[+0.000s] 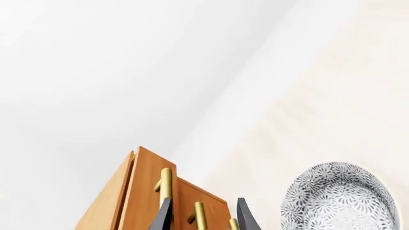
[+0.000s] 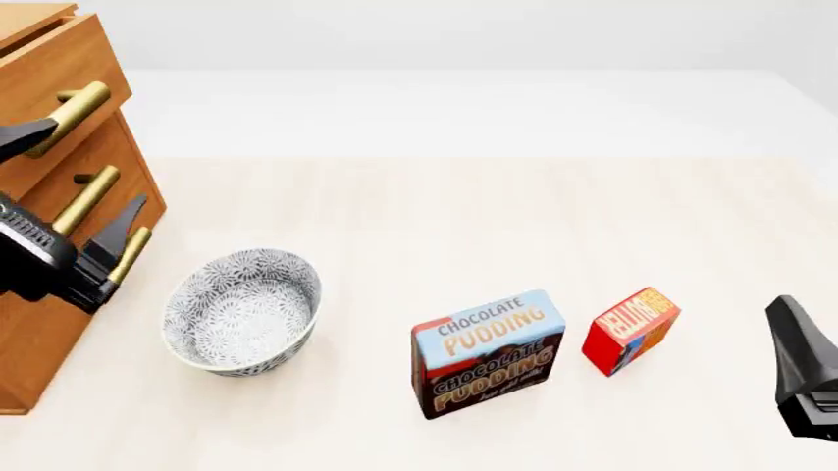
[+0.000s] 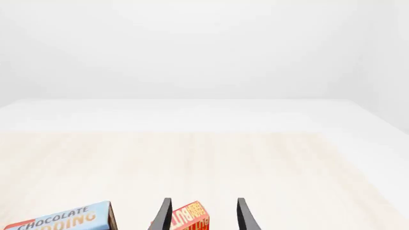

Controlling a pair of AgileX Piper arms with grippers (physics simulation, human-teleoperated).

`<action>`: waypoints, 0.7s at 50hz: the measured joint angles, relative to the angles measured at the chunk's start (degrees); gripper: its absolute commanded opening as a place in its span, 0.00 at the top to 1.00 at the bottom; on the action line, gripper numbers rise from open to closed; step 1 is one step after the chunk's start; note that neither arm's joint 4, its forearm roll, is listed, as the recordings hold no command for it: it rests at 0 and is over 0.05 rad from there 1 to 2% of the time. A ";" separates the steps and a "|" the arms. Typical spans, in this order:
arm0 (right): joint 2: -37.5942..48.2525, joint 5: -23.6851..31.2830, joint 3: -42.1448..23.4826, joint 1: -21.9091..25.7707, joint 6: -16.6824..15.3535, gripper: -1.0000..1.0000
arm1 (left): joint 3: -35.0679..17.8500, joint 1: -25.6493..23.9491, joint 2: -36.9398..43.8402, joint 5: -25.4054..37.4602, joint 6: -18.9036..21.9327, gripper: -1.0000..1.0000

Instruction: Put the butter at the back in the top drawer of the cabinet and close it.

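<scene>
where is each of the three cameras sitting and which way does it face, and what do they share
Front view: fixed above and behind the arms, looking forward and down at the table; the left gripper at the cabinet, the right gripper's black body at the right edge.
Left wrist view: behind the left gripper, facing the cabinet's brass handles, bowl beside.
Right wrist view: behind the right gripper, facing the butter and pudding box.
Shared: front and right wrist both show the butter and pudding box.
</scene>
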 measured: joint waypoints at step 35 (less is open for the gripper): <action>0.00 0.00 0.00 0.00 0.00 0.00 | -1.82 0.28 3.89 -0.59 11.52 0.00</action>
